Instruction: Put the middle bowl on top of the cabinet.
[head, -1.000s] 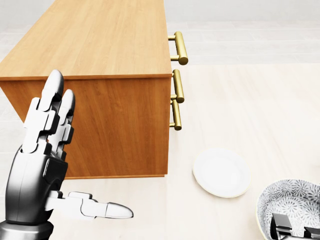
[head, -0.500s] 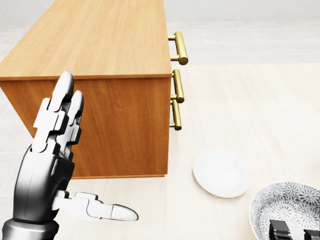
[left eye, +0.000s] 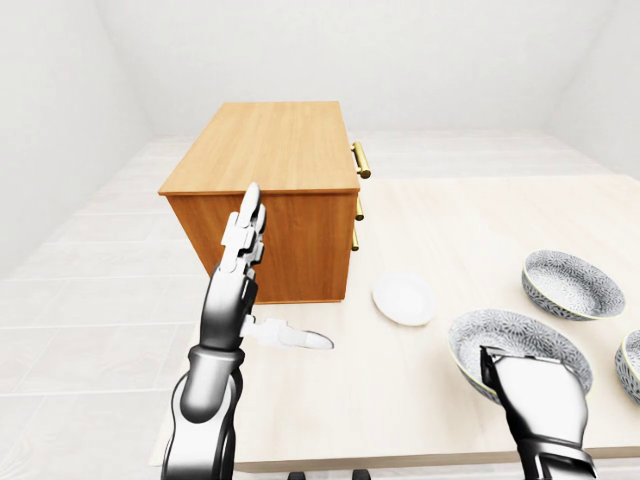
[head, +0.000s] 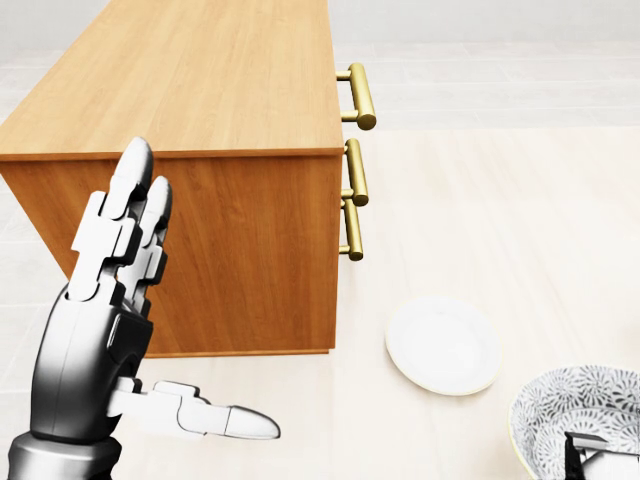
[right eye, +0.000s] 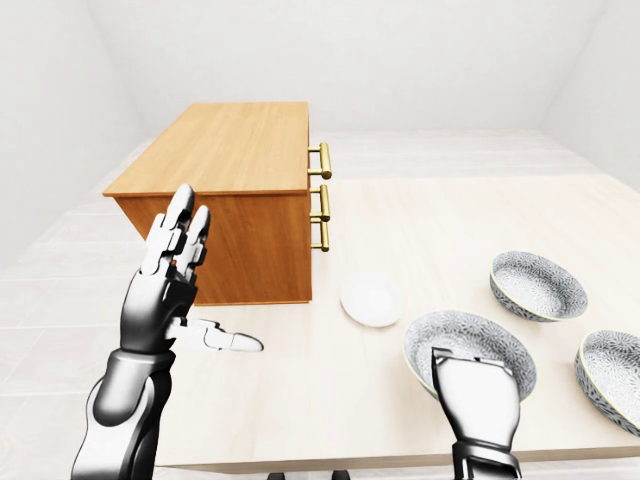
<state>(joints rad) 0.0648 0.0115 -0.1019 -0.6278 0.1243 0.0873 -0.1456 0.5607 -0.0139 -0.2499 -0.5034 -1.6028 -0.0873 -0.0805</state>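
Of three patterned bowls, two sit on the pale table (left eye: 450, 215) and the middle one is held up off it. My right hand (right eye: 472, 366) is shut on the near rim of the middle bowl (right eye: 468, 343), low and right in the eye views; only the bowl's left part (head: 575, 420) shows in the head view. The wooden cabinet (left eye: 270, 145) with brass handles (head: 357, 95) stands at the table's left end, its flat top bare. My left hand (head: 195, 300) is raised and open before the cabinet's near side face, fingers (head: 125, 220) straight up, thumb out to the right, holding nothing.
A small white plate (head: 442, 345) lies on the table between the cabinet and the held bowl. A second bowl (right eye: 538, 285) rests farther up on the right, and a third (right eye: 612, 378) lies at the right edge. Pale tiled floor surrounds the table.
My left hand has drifted up and right in the head view, staying open. The middle bowl, held by my right hand, shifted a little left, then right and down.
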